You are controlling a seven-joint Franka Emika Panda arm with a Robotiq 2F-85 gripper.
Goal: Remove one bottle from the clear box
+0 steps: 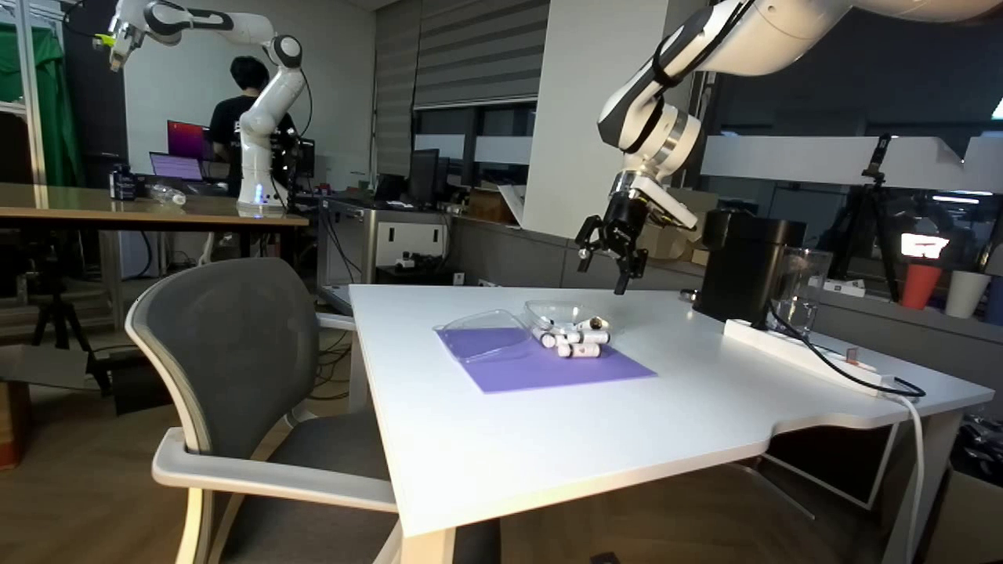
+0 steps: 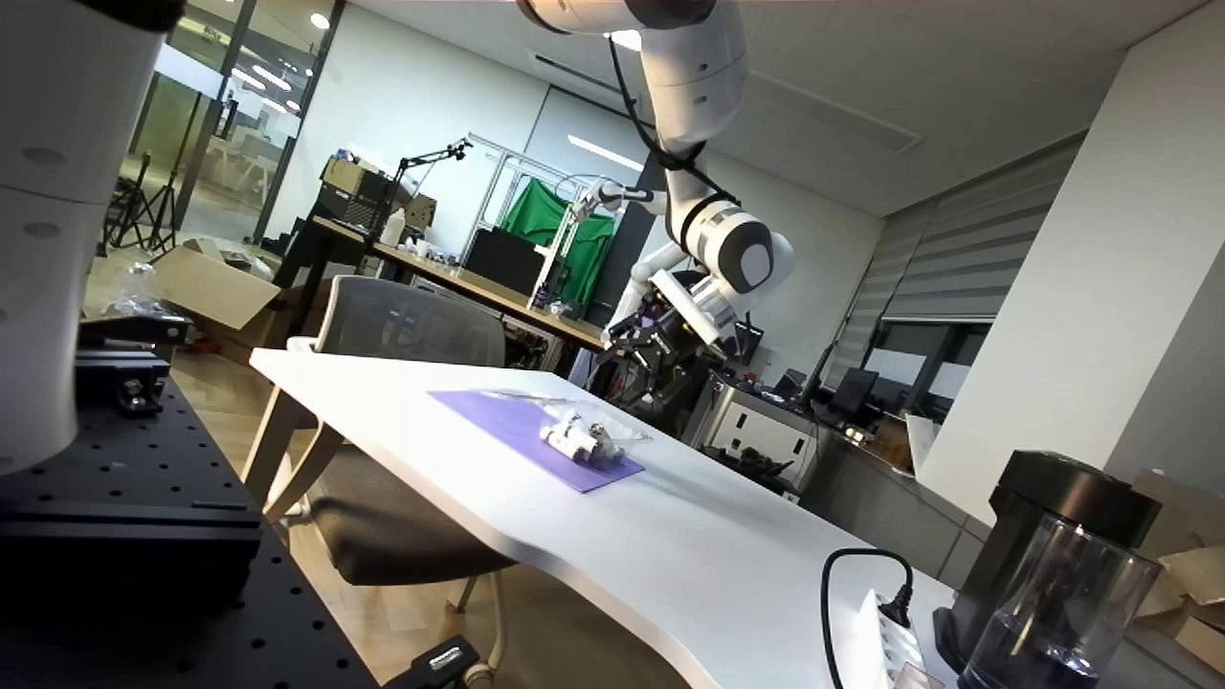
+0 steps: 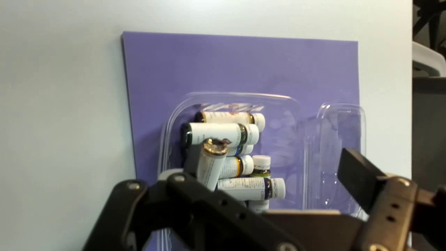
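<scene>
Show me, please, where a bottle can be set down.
In the wrist view, the purple mat is bare between its top edge and the clear box. In an exterior view, the white table is bare between mat and power strip. Crowded: inside the box, where bottles lie piled, and beside it, where the lid lies.

no word, brand or number can be read for certain. in the wrist view, the bottle with the dark blue neck [image 3: 242,188] carries rows of tiny dark type on its white label, blurred past reading. the tilted bottle [image 3: 210,170] has small print along its side, equally illegible, and the bottle highest in that view [image 3: 226,118] shows a reddish mark on its label. in an exterior view, pale lettering on a black shirt [image 1: 226,117] is too small to make out; so is the white marking on a black device [image 2: 442,662] in an exterior view.
</scene>
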